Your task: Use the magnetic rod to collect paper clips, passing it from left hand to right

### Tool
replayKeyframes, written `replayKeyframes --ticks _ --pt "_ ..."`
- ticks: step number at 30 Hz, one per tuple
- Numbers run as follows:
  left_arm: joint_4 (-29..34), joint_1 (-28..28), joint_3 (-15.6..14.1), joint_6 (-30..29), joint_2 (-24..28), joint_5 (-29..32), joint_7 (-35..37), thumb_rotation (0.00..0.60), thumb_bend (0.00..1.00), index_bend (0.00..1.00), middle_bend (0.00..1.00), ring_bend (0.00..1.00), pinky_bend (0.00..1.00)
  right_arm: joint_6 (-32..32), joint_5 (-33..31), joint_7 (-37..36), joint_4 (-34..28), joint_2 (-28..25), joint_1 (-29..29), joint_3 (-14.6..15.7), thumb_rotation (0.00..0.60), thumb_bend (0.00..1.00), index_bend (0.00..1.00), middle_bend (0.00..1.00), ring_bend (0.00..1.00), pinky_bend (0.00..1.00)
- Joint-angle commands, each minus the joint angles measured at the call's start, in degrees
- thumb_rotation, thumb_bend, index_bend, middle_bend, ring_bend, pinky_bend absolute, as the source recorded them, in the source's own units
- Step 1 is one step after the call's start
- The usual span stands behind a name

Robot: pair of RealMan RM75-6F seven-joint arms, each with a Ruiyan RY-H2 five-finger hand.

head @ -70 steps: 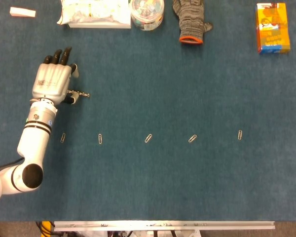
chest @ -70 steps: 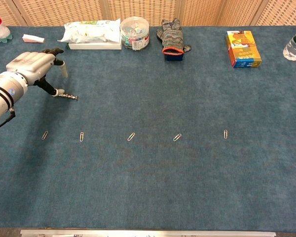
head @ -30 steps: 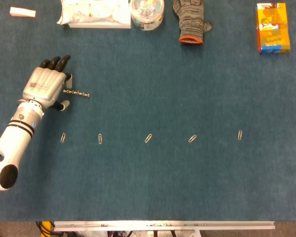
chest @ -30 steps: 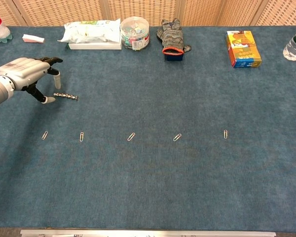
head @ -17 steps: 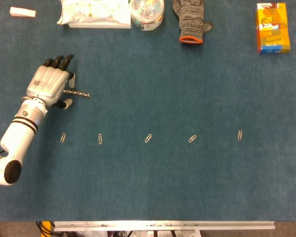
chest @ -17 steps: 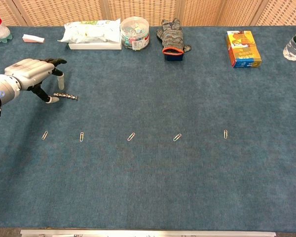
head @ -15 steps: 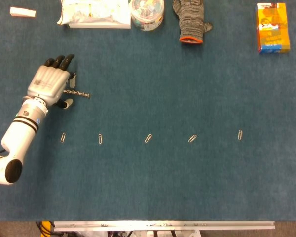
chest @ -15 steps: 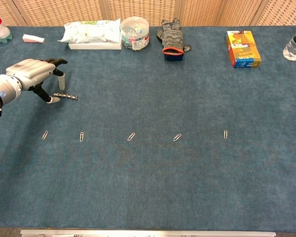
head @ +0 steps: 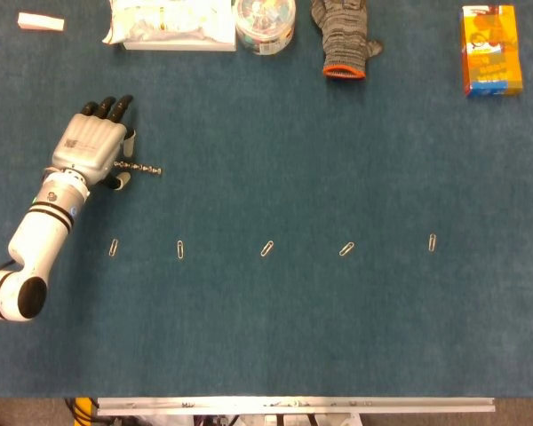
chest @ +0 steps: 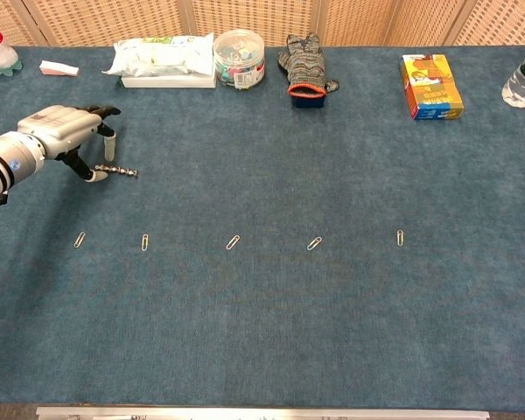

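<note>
1. The left robot hand hangs low over the blue felt-covered tabletop, fingers spread and thumb apart, gripping nothing. From the chest view the thumb tip and one finger sit just at the near end of the small beaded silver magnetic rod, perhaps touching it; contact cannot be confirmed.
2. That rod lies flat on the felt, running out to the right of the robot hand, its far end free.
3. Handling, as I judge it: the rod looks thin, stiff and very light, with a bumpy metal surface that could roll or slip from the fingertips. A pinch across its near end, thumb against a finger, seems the sensible hold, leaving the free end to sweep the clips.
4. Five small silver wire paper clips lie in a row nearer the robot than the robot hand, well apart from one another, stretching away to its right. They should be featherlight and jump to the magnet.
5. The felt looks soft and grippy, so the rod may resist sliding and be hard to get under.
6. There is plenty of open felt around the robot hand.
7. The right robot hand shows in neither view.
</note>
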State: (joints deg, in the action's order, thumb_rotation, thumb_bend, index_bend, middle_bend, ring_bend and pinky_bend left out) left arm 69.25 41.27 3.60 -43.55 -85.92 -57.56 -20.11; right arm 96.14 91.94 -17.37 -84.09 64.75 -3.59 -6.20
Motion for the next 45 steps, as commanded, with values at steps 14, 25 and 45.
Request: replayKeyframes --ticks 14,25,45 --pt "-1.1 0.0 0.0 0.2 -0.8 0.8 -0.8 0.6 0.26 0.49 0.0 0.0 0.11 0.0 0.0 0.0 0.0 0.0 0.0 0.0 0.6 0.14 0.24 0.14 0.12 0.31" --pt "-2.7 0.4 0.0 1.0 -1.9 1.0 -1.0 0.6 0.26 0.5 0.0 0.0 0.11 0.0 -0.2 -0.2 0.0 -0.1 0.0 -0.1 0.6 0.14 0.24 0.14 0.12 0.31" --pt "-2.8 0.6 -0.5 1.6 -1.9 2.4 -2.9 0.6 0.33 0.5 0.0 0.0 0.11 -0.1 -0.3 -0.2 0.0 -0.1 0.0 -0.1 0.6 0.14 0.24 0.14 0.12 0.31"
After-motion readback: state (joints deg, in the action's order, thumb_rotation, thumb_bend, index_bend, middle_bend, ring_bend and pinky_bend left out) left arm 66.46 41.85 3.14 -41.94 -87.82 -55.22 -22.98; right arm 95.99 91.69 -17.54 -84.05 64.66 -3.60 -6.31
